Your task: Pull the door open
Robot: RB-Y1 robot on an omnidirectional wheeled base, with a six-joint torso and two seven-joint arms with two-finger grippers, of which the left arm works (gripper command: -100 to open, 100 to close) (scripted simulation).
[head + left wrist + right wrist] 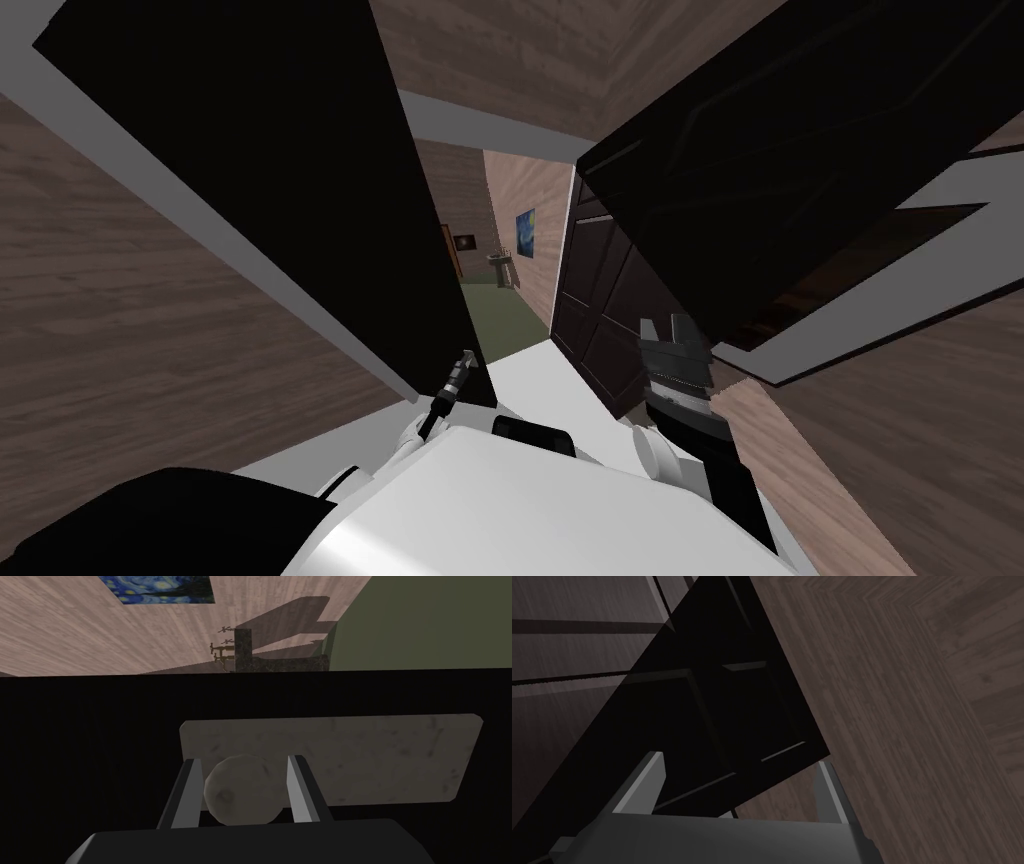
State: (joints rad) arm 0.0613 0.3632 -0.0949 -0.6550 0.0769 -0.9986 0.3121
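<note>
While the left gripper (244,761) pinches the round knob (245,791) between its fingers, the knob's pale plate (375,756) sits just behind it on the dark door (100,726). The right gripper (740,758) is spread before a dark panelled surface (722,701).

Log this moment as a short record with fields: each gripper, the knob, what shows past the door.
left gripper: shut on the round knob
knob mount: grey plate on a black door
right gripper: open, empty, by a dark panelled door
past the door: painting, sink with taps, green floor
</note>
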